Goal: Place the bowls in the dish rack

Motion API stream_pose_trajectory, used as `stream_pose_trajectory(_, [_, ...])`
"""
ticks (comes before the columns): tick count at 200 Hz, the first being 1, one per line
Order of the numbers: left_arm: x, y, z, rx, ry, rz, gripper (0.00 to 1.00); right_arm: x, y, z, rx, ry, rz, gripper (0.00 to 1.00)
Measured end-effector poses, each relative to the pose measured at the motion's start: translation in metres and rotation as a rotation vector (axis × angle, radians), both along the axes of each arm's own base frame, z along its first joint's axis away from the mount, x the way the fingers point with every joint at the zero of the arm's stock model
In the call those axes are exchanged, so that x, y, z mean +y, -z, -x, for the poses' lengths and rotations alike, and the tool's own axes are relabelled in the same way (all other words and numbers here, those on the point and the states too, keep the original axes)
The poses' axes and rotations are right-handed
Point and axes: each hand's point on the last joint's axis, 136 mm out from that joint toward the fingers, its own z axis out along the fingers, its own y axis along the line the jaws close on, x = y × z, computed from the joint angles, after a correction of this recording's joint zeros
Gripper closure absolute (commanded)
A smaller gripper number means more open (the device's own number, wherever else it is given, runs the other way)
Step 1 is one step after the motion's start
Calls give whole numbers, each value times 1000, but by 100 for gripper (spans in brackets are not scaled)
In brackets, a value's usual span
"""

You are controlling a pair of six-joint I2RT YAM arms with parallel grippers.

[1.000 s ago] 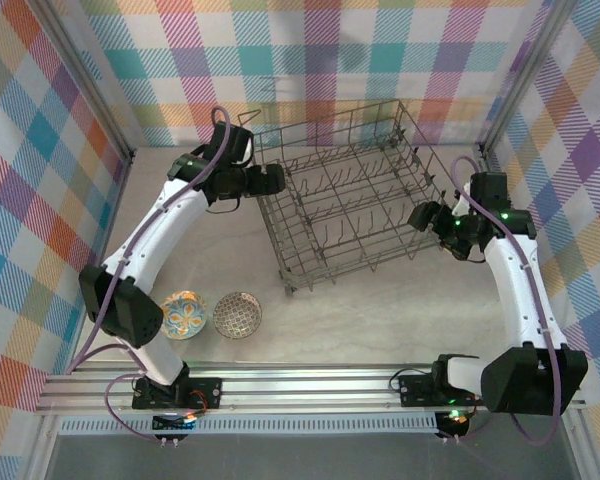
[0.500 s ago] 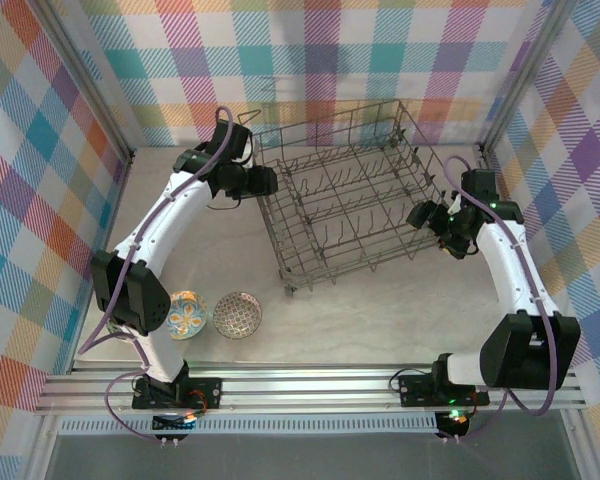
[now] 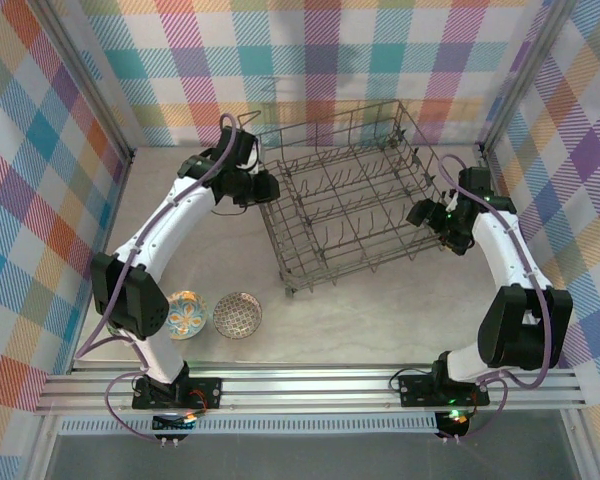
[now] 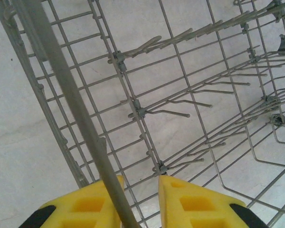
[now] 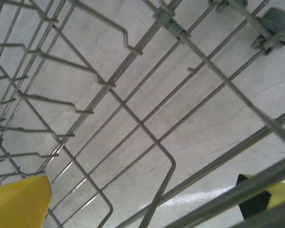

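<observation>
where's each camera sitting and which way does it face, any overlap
Top external: fixed above and behind the bases, facing down at the table, dish rack, floral bowl and brown-patterned bowl; both arms show whole.
Left wrist: at the rack's left rim, facing down through the wires; the left gripper shows, a thick rim wire along one yellow finger.
Right wrist: at the rack's right side, facing through the wires to the table; the right gripper shows as yellow bottom corners.
Shared: all see the rack and table.
</observation>
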Motion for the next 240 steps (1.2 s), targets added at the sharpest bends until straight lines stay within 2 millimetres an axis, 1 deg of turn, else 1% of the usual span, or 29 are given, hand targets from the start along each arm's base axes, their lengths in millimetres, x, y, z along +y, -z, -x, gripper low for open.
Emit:
stream_pose_trajectory(22, [-1, 0, 9, 5, -20, 17, 76, -8, 4, -5, -3, 18, -7, 0])
stream_pose_trajectory(49, [-4, 0, 24, 19, -45, 38, 78, -11, 10, -10, 10, 28, -21, 0])
stream_pose_trajectory(93, [-11, 0, 39, 38, -82, 42, 79, -20, 9, -20, 10, 47, -24, 1])
stream_pose_trajectory(145, [-28, 1, 58, 54, -79, 32, 80, -39, 7, -25, -10, 76, -28, 1])
stream_pose_trajectory(198, [-44, 1, 70, 62, -82, 31, 81, -48, 3, -31, -25, 97, -37, 1])
stream_pose_trajectory(218, [-49, 1, 73, 64, -83, 30, 79, -52, 2, -33, -27, 106, -36, 1])
stream_pose_trajectory(232, [-52, 2, 75, 64, -78, 28, 74, -55, 2, -34, -30, 110, -35, 1])
stream_pose_trajectory(240, [-54, 2, 76, 63, -71, 28, 69, -57, 2, -35, -32, 112, -34, 1])
